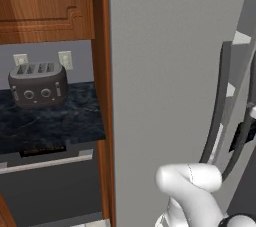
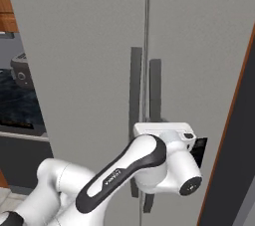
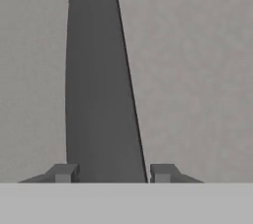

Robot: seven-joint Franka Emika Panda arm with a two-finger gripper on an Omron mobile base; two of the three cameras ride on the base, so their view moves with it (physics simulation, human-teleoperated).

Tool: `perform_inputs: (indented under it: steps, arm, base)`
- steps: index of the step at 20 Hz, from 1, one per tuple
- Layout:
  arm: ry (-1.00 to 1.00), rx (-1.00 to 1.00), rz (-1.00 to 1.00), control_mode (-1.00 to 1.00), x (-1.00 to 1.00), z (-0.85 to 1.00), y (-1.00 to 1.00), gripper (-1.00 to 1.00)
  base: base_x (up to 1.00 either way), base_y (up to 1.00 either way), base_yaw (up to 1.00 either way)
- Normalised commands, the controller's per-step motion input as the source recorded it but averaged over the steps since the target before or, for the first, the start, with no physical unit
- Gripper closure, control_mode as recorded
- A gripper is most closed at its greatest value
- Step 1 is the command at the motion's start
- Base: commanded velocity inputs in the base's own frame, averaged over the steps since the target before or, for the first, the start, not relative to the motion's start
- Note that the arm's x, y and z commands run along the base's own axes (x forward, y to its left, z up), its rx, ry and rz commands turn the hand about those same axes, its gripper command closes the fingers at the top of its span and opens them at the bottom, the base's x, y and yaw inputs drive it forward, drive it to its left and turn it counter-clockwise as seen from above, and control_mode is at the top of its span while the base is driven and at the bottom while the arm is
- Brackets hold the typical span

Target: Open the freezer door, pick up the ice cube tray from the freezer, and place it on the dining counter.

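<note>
Straddling handle [image 3: 99, 94]: end effector [image 3: 112, 173] (contact unclear).

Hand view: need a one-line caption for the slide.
The hand straddles the freezer door's dark vertical handle, one fingertip on each side.

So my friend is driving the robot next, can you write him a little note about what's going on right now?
Hand: its two dark fingertips straddle the long dark-grey handle of the tall light-grey freezer; whether they pinch it yet is unclear.
Right-hand freezer door looks partly open in the left base view.
The grey toaster sits on the dark marbled worktop to the left; leave it alone.
Done: reached the handle.
Left: pull the door further open, take out the ice cube tray, put it on the dining counter.
</note>
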Motion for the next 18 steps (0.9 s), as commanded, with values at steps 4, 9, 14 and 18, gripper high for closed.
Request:
perform_inputs:
  steps: [4,9,14,18]
  arm:
    - [0.0,0.0,-0.08,-1.0,-0.73,0.02,-0.64,1.0]
    - [0.0,0.0,-0.08,-1.0,-0.65,0.03,-0.56,1.0]
    - [0.0,0.0,-0.05,-1.0,-0.56,0.03,-0.48,1.0]
    - [0.0,0.0,-0.08,-1.0,-0.6,0.04,-0.49,1.0]
  base:
    - [0.0,0.0,0.0]
    - [0.0,0.0,0.0]
    - [0.0,0.0,0.0]
    - [0.0,0.0,0.0]
